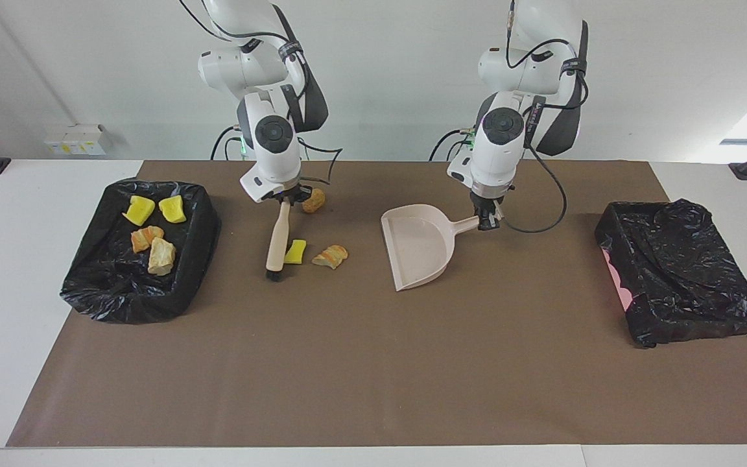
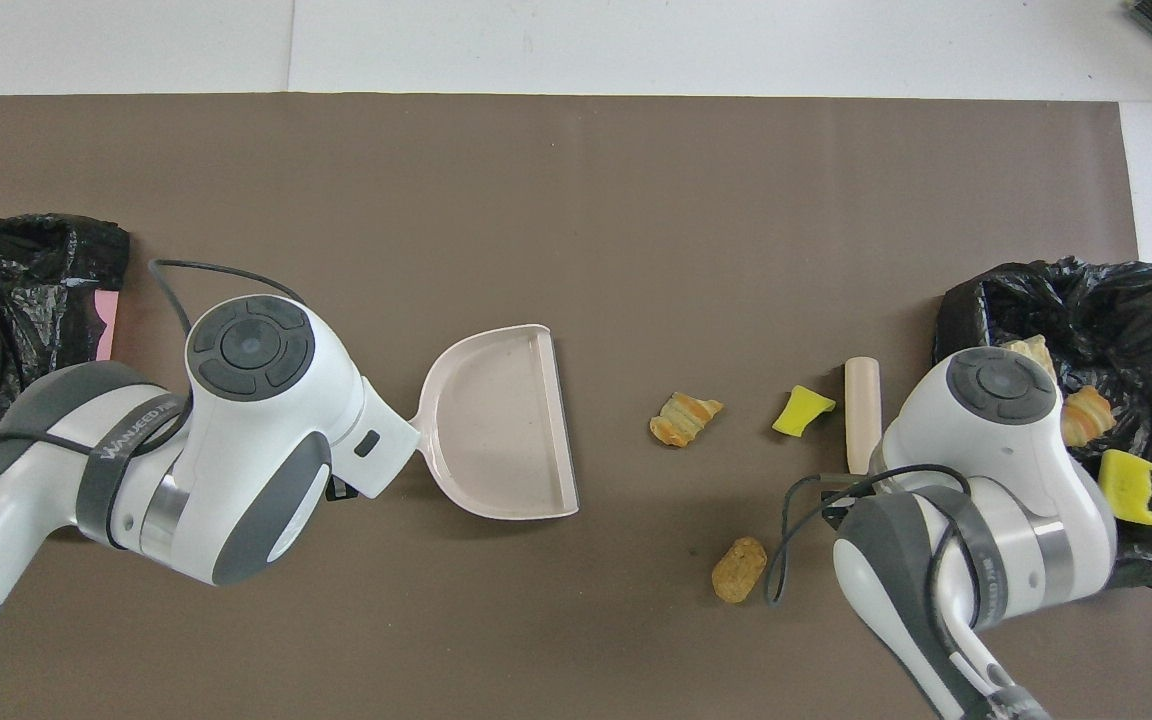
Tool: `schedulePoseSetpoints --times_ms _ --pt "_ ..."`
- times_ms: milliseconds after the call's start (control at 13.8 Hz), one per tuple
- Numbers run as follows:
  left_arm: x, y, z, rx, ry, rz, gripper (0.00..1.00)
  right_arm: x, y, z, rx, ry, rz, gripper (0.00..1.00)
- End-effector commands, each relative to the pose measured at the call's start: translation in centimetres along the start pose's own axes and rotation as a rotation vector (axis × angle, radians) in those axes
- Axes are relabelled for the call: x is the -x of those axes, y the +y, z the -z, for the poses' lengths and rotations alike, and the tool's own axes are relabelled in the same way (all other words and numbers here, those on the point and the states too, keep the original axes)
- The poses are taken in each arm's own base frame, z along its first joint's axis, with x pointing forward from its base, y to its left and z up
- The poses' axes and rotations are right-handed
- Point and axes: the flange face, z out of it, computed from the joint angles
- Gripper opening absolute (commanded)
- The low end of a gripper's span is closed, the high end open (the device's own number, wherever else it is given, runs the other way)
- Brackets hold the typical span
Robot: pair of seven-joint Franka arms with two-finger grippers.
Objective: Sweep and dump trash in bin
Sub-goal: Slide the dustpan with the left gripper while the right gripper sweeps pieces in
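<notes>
Four chunks of trash lie in the black-lined bin point(image 1: 140, 250) at my right arm's end of the bench point(image 1: 373, 363): two yellow pieces point(image 1: 139, 210) nearer to me, an orange-striped piece point(image 1: 146, 237) and a tan piece point(image 1: 161, 256) farther out. Next comes my right gripper point(image 1: 284, 198), fingers clenched on the top of the brush point(image 1: 277, 243), which slants down so that its black bristles touch the brown mat. Just beside the brush handle lies a yellow-green chunk point(image 1: 295, 251), and next to that an orange-striped chunk point(image 1: 330, 256); a brown chunk point(image 1: 313, 200) sits nearer to me, close by my right gripper. Toward the middle, my left gripper point(image 1: 487, 219) is clenched on the handle of the beige dustpan point(image 1: 420, 253), whose pan holds nothing and whose open lip faces the loose chunks. At my left arm's end sits a second black-lined bin point(image 1: 678, 275), with no trash in it.
</notes>
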Motion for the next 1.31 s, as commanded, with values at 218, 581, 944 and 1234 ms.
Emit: schedulePoseSetpoints --times_ms 218,581,944,1234 --pt "-0.5 2.4 -2.0 -0.014 -0.019 0.042 0.00 -1.4 -10.5 0.9 -0.112 -0.014 0.027 0.00" --pt "-0.6 2.2 -1.9 -0.022 -0.012 0.053 0.00 1.2 -18.3 1.0 -0.241 -0.023 0.101 0.00" --pt "-0.6 2.2 -1.9 -0.022 -0.012 0.059 0.00 3.6 -19.4 3.9 -0.287 -0.092 0.126 0.00" --pt "-0.6 2.2 -2.0 -0.023 -0.011 0.057 0.00 6.3 -14.1 7.3 -0.201 -0.112 0.067 0.00"
